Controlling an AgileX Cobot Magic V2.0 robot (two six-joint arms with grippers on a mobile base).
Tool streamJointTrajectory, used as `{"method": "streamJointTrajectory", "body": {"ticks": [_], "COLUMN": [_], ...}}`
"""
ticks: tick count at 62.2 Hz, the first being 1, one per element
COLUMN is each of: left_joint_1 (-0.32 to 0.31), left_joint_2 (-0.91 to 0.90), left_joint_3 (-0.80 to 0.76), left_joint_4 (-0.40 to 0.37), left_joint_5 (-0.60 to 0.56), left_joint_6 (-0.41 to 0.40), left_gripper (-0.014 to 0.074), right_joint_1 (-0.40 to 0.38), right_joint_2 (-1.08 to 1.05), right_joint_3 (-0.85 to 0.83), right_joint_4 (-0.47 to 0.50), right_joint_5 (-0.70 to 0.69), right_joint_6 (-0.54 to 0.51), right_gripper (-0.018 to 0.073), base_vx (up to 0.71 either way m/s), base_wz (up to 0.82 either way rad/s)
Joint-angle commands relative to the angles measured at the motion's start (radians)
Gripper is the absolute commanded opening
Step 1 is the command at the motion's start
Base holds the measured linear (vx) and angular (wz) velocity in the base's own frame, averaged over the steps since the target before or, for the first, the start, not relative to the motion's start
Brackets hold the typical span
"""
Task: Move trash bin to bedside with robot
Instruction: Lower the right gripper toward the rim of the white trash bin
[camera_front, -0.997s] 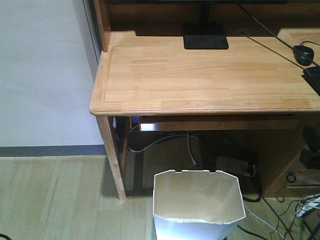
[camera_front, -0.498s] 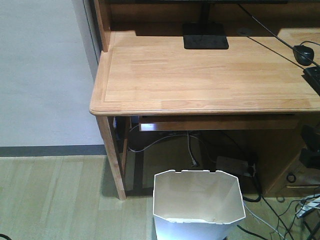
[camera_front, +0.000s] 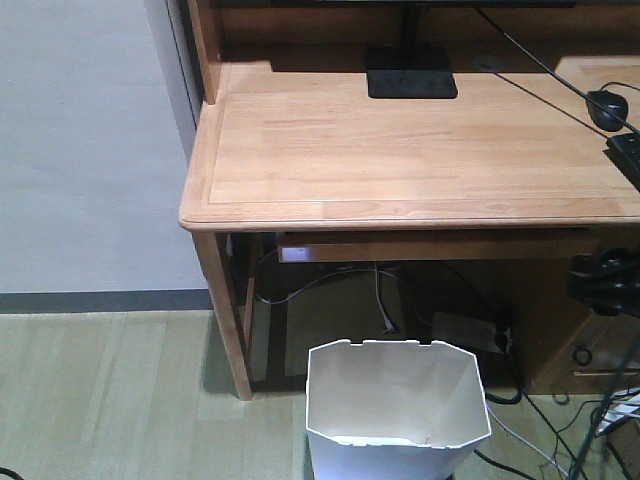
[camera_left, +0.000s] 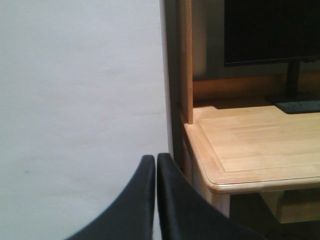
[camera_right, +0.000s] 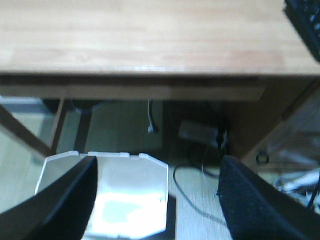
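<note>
The white trash bin (camera_front: 396, 398) stands upright and empty on the wood floor in front of the desk, near the bottom of the front view. My right gripper (camera_right: 157, 165) hangs open above it and holds nothing. The trash bin (camera_right: 131, 192) shows below, partly under the left finger (camera_right: 70, 195). A black part of my right arm (camera_front: 603, 280) shows at the front view's right edge, up and to the right of the bin. My left gripper (camera_left: 156, 159) is shut on nothing and faces a white wall beside the desk corner. The bedside is out of view.
A light wooden desk (camera_front: 400, 150) carries a monitor stand (camera_front: 410, 78), a mouse (camera_front: 606, 108) and a keyboard (camera_front: 628, 152). Its left leg (camera_front: 226, 315) stands left of the bin. Cables and a power strip (camera_front: 470, 330) lie under the desk.
The black part of my right arm at the front view's right edge has shifted slightly left, further into the picture. The trash bin has not moved.
</note>
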Motion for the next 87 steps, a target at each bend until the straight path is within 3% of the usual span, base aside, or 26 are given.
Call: {"method": "streamJointTrajectory", "body": {"ticks": [1, 38, 87], "left_joint_1": [-0.006, -0.006, -0.006], "left_joint_2": [-0.015, -0.015, -0.015], "left_joint_3": [0.012, 0.012, 0.012], "left_joint_4": [-0.009, -0.009, -0.009], "left_joint_5": [-0.074, -0.074, -0.074], "left_joint_6": [-0.014, -0.014, -0.014], "left_gripper": [-0.0006, -0.0006, -0.0006], "right_joint_1": [0.001, 0.000, 0.000], "right_joint_2": [0.094, 0.483, 1.084], "right_joint_3": [-0.055, -0.071, -0.295], "right_joint_4": [0.005, 0.026, 0.026], "right_joint_5": [-0.014, -0.080, -0.159], "right_joint_6": [-0.007, -0.006, -0.058], "right_gripper": [0.0496, 0.0496, 0.0496], "base_vx": [0.00, 0.00, 0.00], "base_wz": [0.00, 0.00, 0.00]}}
